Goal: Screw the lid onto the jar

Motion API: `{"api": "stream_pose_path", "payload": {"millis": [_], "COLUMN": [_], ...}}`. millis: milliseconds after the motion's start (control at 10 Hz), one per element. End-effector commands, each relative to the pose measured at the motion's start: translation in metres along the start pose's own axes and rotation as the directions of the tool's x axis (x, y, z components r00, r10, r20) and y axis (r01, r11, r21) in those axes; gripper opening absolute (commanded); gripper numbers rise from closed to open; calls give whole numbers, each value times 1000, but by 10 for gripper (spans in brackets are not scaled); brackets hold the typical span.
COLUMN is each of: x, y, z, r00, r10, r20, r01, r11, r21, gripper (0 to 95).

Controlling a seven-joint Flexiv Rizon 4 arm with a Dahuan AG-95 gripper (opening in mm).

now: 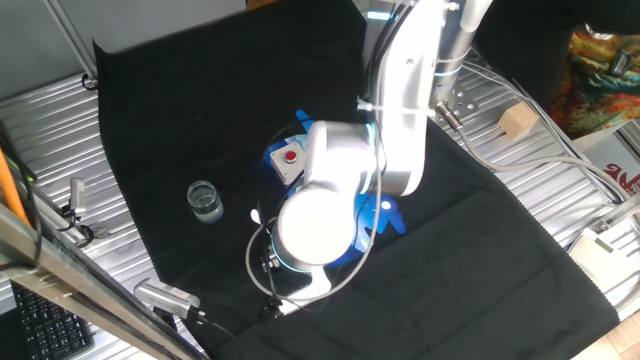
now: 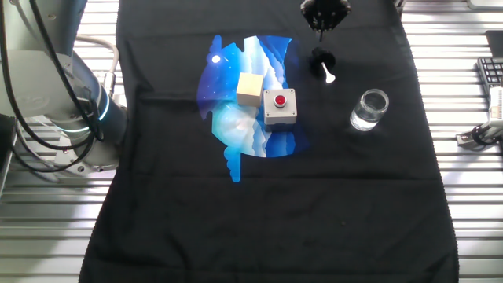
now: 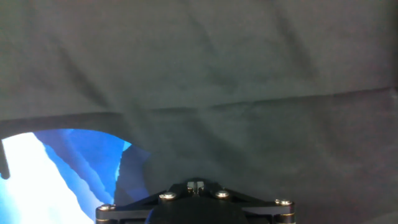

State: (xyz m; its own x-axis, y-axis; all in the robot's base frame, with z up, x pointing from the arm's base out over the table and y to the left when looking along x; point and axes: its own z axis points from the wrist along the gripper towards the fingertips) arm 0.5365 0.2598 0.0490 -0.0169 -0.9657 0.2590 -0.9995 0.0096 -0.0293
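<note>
Clear glass jar (image 2: 369,109) stands upright and uncapped on the black cloth (image 2: 314,204) over the tabletop, nearest in the other fixed view. Just beyond it, apart, the lid (image 2: 321,61) lies with its white tip toward the jar. Claw (image 2: 324,13) hangs farthest back; opening not discernible, nothing visibly held. Risk: gripping the lid tilted would cross-thread it.

A black cloth (image 2: 275,220) with a blue-white print covers a ribbed metal table (image 2: 471,212).

A robotics lab: slatted metal bench (image 2: 471,204), black cloth (image 2: 275,196), cables (image 1: 520,140).
</note>
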Motion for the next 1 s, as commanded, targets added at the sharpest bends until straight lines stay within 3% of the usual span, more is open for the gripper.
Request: {"api": "stream_pose_path", "payload": {"millis": [100, 1000], "x": [2, 14], "y": [0, -4], "z": [1, 4], "r00": [1000, 1000], "r10": [1, -8], "r20": [-2, -1], "r01": [-1, 8], "r11": [1000, 1000], "r21": [-1, 1], "gripper": [0, 0]}}
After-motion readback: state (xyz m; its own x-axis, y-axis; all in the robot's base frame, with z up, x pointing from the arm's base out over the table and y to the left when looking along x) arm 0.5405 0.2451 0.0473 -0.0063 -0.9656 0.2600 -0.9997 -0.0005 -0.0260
